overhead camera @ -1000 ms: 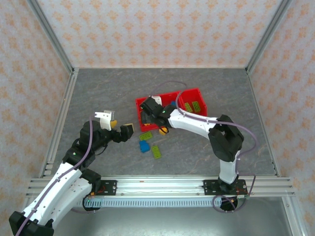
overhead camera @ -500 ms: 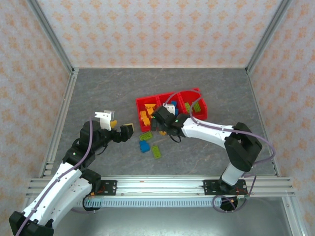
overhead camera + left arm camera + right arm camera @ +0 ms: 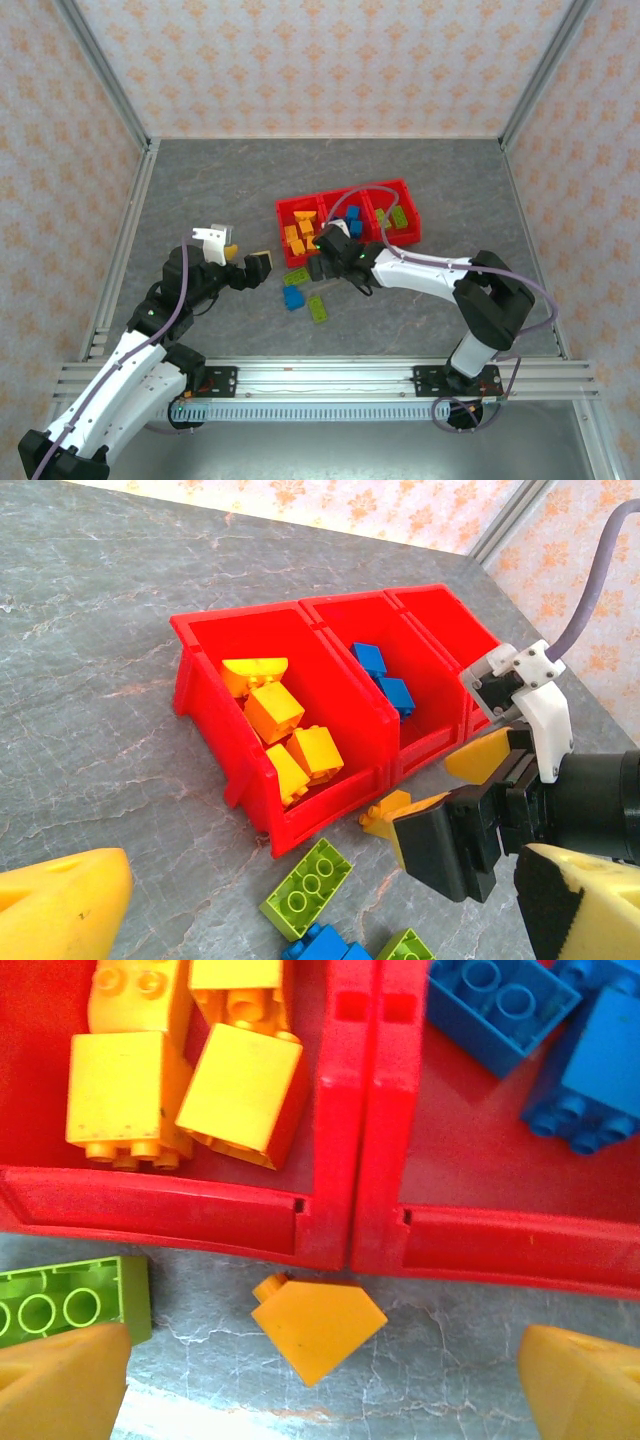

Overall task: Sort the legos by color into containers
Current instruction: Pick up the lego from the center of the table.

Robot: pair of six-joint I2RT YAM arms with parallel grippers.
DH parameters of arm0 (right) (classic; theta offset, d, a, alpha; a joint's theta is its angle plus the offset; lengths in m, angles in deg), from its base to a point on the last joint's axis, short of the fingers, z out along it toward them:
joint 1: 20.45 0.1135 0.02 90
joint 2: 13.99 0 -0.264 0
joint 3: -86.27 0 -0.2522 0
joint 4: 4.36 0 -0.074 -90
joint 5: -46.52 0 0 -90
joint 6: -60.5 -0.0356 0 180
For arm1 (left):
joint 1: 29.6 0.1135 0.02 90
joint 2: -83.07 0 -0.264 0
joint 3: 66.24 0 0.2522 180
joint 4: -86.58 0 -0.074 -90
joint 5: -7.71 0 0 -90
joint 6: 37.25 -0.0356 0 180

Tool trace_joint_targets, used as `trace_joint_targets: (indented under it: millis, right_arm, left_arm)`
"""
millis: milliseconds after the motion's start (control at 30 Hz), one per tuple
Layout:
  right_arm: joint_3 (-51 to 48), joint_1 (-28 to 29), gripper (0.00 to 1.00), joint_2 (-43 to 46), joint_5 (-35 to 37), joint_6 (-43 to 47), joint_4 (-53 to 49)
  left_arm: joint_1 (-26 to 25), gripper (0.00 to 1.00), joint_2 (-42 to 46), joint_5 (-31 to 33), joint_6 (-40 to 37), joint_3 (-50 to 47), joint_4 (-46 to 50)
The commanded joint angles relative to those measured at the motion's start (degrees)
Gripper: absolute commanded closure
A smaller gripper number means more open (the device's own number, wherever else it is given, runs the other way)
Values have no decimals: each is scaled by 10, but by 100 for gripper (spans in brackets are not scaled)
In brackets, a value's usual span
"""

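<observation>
Three joined red containers (image 3: 300, 200) hold sorted legos: orange ones (image 3: 298, 234) in the left bin, blue (image 3: 352, 214) in the middle, green (image 3: 398, 215) in the right. My right gripper (image 3: 325, 266) is open just in front of the bins, straddling a loose orange brick (image 3: 318, 1325) that lies on the table against the bin wall (image 3: 340, 1210). A green brick (image 3: 296, 276), a blue brick (image 3: 293, 297) and another green one (image 3: 318, 308) lie loose nearby. My left gripper (image 3: 245, 262) hangs open and empty to their left, above the table.
The grey table is fenced by metal rails (image 3: 125, 240) and patterned walls. In the left wrist view the right gripper's fingers (image 3: 450, 845) stand close to the loose green brick (image 3: 307, 875) and the blue brick (image 3: 320, 945).
My right gripper has come off the left bin and moved down to the table in front of the bins, over the loose orange brick. The left arm has stayed still.
</observation>
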Motion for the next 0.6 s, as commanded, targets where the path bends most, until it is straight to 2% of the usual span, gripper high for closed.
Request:
trace_joint_targets:
  millis: [0,200,567]
  right_arm:
    - [0,2,2,-14,-13,62,25]
    - [28,0,4,-61,-17,71,13]
    - [18,-6,5,-65,-21,64,25]
  left_arm:
    - [-6,1,-3,-5,-9,0,-2]
    - [-6,1,-5,-5,-10,0,-2]
    - [-6,1,-5,-6,-9,0,-3]
